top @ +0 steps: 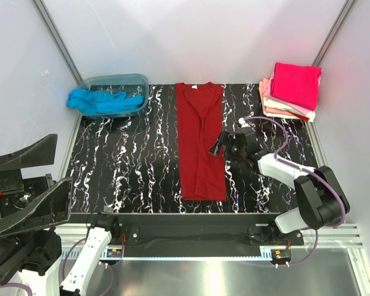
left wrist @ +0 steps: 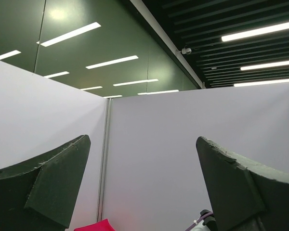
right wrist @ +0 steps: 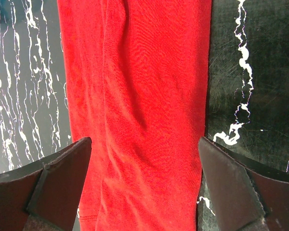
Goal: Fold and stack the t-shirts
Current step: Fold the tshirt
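The dark red t-shirt [top: 200, 142] lies on the black marbled table as a long narrow strip, sides folded in, neck at the far end. In the right wrist view it [right wrist: 139, 110] fills the middle. My right gripper [top: 222, 144] hovers at the strip's right edge, open and empty, fingers [right wrist: 53, 185] spread narrower than the strip. A turquoise t-shirt [top: 102, 102] hangs out of the tub. A stack of folded shirts [top: 291, 90], magenta on top over pink, peach and white, sits at the far right corner. My left gripper [top: 31, 185] is open, raised at the near left, facing the white wall.
The translucent blue-grey tub [top: 117, 92] stands at the far left corner. White walls enclose the table [top: 135, 166] on three sides. A metal rail [top: 203, 225] with the arm bases runs along the near edge.
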Robot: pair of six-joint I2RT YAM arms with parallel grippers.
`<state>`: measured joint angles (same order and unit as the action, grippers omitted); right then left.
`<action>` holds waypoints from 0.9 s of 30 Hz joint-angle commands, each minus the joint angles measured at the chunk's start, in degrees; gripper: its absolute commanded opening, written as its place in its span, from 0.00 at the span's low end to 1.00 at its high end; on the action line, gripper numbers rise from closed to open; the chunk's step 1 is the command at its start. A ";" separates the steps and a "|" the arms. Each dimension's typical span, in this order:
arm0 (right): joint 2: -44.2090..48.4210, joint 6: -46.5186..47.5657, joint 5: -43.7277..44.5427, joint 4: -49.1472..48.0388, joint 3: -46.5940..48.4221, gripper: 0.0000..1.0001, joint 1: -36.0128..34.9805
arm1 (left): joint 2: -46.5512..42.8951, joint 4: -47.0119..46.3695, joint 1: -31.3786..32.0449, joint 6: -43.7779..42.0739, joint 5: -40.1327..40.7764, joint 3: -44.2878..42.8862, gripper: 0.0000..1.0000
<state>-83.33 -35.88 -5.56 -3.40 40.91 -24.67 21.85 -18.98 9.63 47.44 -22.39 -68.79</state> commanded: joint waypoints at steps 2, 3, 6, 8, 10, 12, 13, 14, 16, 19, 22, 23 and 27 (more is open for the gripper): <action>0.18 -0.07 0.03 -1.17 1.90 1.00 -0.38 | -0.14 -0.61 -0.49 1.68 -0.89 0.15 0.99; 0.19 0.02 0.03 -1.35 1.90 1.00 -0.30 | -0.14 -2.62 -0.57 2.21 -1.42 0.76 0.99; 0.27 0.02 0.11 -1.35 1.81 1.00 -0.30 | 0.22 0.95 -0.75 0.64 -1.78 -1.16 0.99; 0.27 -0.07 0.03 -1.43 1.81 1.00 -0.30 | -0.05 1.23 -0.84 0.20 -1.60 -1.25 0.99; 0.19 -0.07 0.03 -1.35 1.98 1.00 -0.30 | -0.14 0.26 -0.84 0.89 -1.69 -0.81 0.99; 0.10 -0.07 0.03 -1.35 1.99 1.00 -0.30 | 0.39 0.26 -0.75 2.21 -1.86 -0.73 0.99; 0.10 -0.07 0.03 -1.35 1.81 1.00 -0.30 | 0.48 0.26 -0.75 2.65 -1.78 -0.55 0.99; 0.27 0.02 0.03 -1.35 1.81 1.00 -0.30 | 0.39 0.18 -0.75 3.18 -1.86 -0.38 0.99; 0.27 -0.07 0.03 -1.44 1.72 1.00 -0.30 | 0.39 -0.18 -0.84 3.71 -1.87 -0.20 0.99; 0.45 -0.07 0.03 -1.70 1.46 1.00 -0.30 | 0.30 -0.71 -0.75 4.59 -1.17 -0.20 0.99; 1.24 -0.16 0.03 -2.49 0.76 1.00 -0.30 | -1.36 6.22 -0.75 0.66 5.23 -1.60 0.99; 1.67 -0.16 0.11 -2.66 0.58 1.00 -0.30 | -1.37 9.54 -0.66 0.46 9.87 -2.13 0.99; 2.64 -0.42 0.46 -3.19 -0.30 1.00 -0.30 | 6.60 33.62 -0.66 -3.67 8.25 -14.15 0.99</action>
<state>-83.22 -35.92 -5.56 -3.70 40.86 -24.67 22.79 -2.24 9.06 47.77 -15.66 -74.85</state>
